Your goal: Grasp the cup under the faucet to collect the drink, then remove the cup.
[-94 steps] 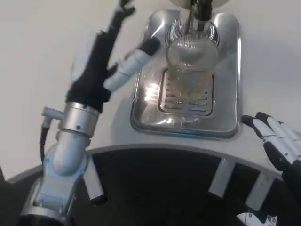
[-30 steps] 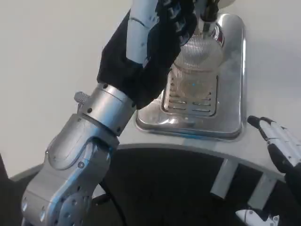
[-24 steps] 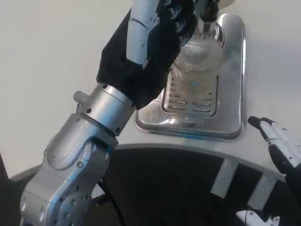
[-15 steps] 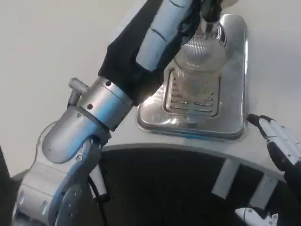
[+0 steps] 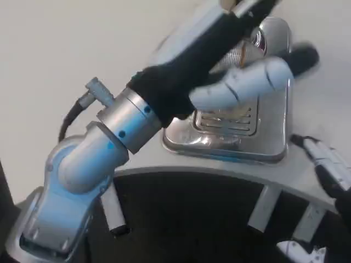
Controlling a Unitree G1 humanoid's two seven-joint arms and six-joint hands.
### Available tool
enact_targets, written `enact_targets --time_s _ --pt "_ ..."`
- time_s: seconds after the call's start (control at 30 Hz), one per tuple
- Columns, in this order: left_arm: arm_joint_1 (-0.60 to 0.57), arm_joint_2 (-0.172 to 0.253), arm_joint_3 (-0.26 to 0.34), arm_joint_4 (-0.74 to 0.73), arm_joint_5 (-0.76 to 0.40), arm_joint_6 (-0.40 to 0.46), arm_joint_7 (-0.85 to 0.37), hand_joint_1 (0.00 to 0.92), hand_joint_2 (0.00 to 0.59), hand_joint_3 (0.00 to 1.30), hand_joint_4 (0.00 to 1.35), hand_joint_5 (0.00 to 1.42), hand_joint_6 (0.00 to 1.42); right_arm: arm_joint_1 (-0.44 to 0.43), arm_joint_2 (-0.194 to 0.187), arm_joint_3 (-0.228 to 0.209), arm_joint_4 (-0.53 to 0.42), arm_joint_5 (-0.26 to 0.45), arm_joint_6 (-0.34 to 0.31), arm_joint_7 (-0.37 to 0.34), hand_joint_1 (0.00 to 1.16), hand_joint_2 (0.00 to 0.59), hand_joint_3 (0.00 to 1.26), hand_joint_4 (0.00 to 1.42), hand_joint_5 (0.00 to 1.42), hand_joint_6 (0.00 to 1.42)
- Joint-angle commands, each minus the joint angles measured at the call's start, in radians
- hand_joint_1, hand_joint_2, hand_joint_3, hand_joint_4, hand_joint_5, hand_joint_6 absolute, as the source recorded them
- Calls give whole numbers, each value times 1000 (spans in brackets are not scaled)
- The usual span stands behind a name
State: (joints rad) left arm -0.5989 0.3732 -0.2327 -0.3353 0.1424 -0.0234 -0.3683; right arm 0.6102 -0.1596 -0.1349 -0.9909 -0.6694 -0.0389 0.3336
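A plain white table (image 5: 66,49) fills the background, and a shiny chrome drip tray (image 5: 274,148) with a slotted grate sits on it at the upper right; the ribbed clear glass cup (image 5: 237,53) stands on that tray, mostly hidden behind the left hand (image 5: 219,55), and only a sliver of its fluted wall shows; the faucet above it cannot be made out. The left hand is blurred as it sweeps across the tray, one thick finger (image 5: 258,82) jutting out sideways, apart from the rest; whether anything is clasped, I cannot tell. The right hand (image 5: 329,170) hovers near the table's edge, fingers loosely apart, holding nothing. By my reading the cup is not yet secured; collecting and removal remain.
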Motion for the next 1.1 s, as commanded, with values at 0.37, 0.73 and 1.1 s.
enact_targets --time_s 0.37,0.73,1.1 --pt "71 35 -36 -4 271 -144 46 0 179 0 0 0 0 -109 81 -34 -26 73 206 -19 1097 177 47 22 25 81" --pt "117 64 -1 28 333 -203 91 0 190 0 0 0 0 -329 89 58 127 18 295 -93 1162 71 27 11 14 80" --pt "127 49 -1 16 400 -202 116 0 195 0 0 0 0 -448 72 111 288 52 285 -168 1162 17 6 0 4 95"
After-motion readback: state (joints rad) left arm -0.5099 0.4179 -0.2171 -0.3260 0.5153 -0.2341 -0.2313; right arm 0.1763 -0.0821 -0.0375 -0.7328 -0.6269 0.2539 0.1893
